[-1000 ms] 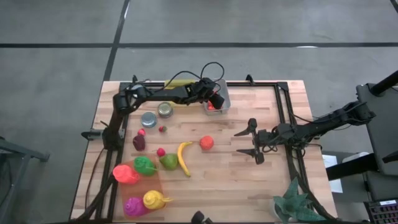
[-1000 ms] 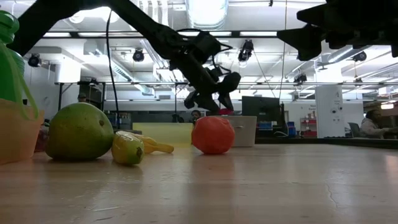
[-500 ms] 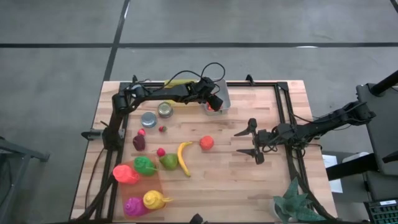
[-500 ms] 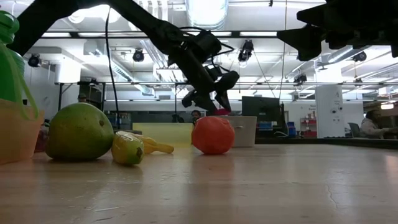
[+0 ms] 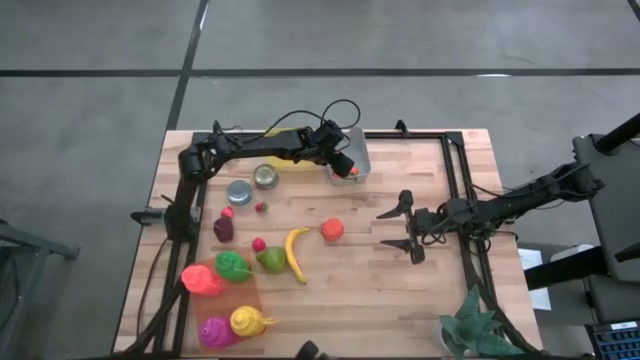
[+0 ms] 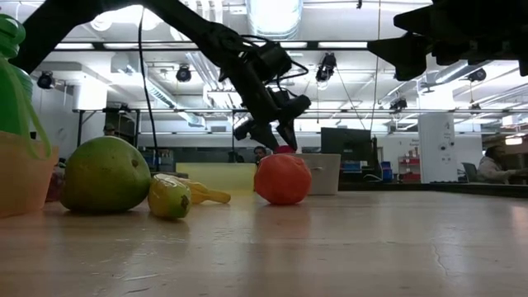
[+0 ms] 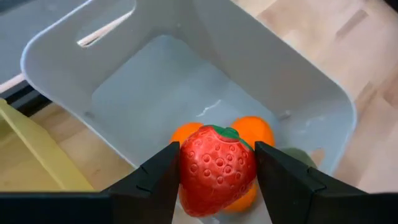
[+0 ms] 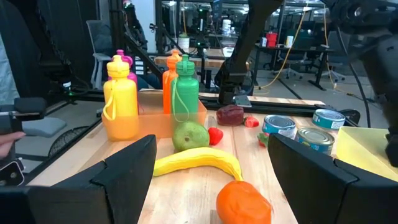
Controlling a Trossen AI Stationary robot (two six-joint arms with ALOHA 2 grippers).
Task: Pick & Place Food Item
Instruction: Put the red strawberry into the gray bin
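Note:
My left gripper hangs over the grey bin at the table's far edge, shut on a red toy strawberry. In the left wrist view, two orange pieces lie on the bin's floor under the strawberry. In the low view the strawberry shows at about the height of the bin's rim. My right gripper waits open above the table's right half, touching nothing. My left gripper pinches the strawberry's two sides between its two fingers, coming from above and slanting down toward the table's right. The strawberry's green-capped end points away from the wrist. It hangs over the bin's inside; whether it touches the orange pieces cannot be told.
Two cans stand left of the bin, beside a yellow sheet. Mid-table lie an orange-red fruit, a banana, a green pear and small red pieces. Coloured bottles fill the near left corner.
My left gripper, still shut on the strawberry, has drawn slightly toward the table's left and tipped, its fingers now pointing more steeply down into the bin. The strawberry has stayed over the bin.

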